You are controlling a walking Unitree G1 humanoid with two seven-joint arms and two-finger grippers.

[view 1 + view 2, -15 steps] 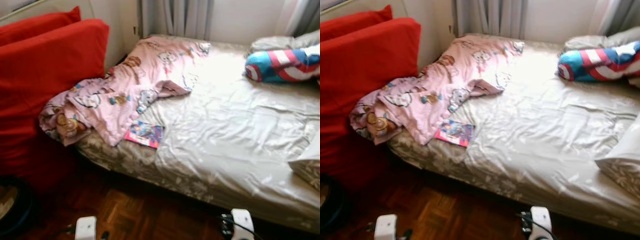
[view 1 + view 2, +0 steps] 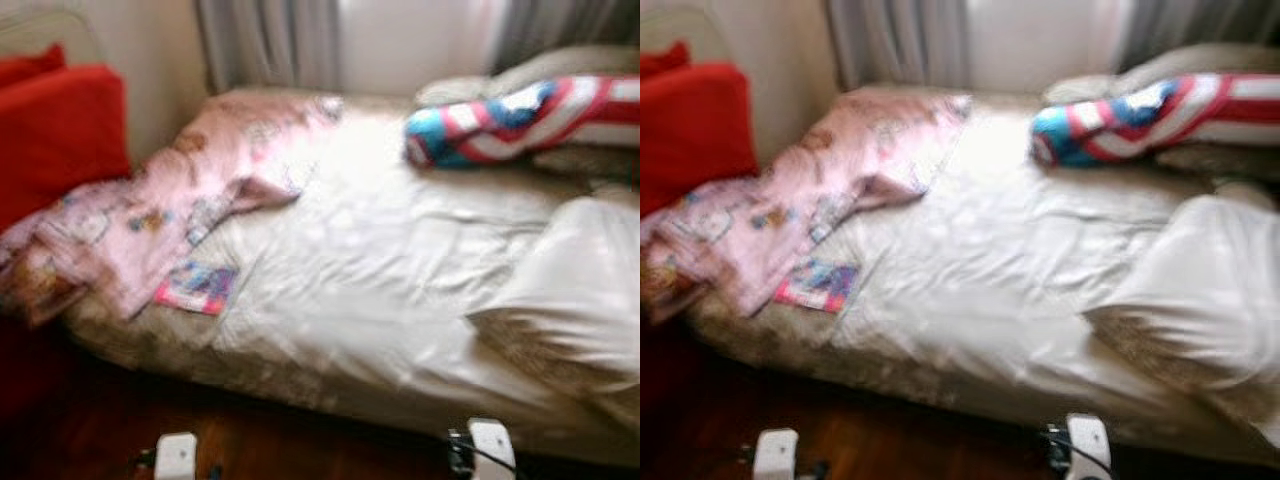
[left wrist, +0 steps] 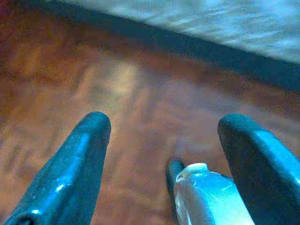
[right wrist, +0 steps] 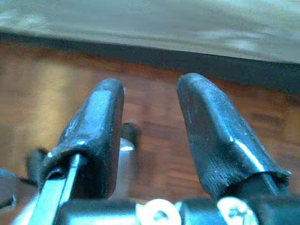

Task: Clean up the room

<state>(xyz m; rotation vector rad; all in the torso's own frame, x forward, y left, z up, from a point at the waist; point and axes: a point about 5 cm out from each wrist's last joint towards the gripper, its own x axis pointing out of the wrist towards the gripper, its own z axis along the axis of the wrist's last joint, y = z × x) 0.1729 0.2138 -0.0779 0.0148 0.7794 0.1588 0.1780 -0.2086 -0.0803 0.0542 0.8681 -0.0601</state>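
Note:
A bed with a pale creased sheet stands before me, blurred. A pink cartoon-print blanket lies crumpled over its left end and hangs off the corner. A small colourful book rests on the sheet beside the blanket. A red, white and blue striped cushion lies at the far right of the bed, with a white pillow nearer me. Both arms hang low over the wooden floor. My left gripper is open with nothing in it. My right gripper is open too, also holding nothing.
Red cushions stand against the wall left of the bed. Grey curtains hang behind the bed. Dark wooden floor runs along the bed's near edge. Grey pillows lie behind the striped cushion.
The whole picture has slid left and gone blurry, so the camera has turned right. More of the white pillow shows at the right. Nothing on the bed has moved.

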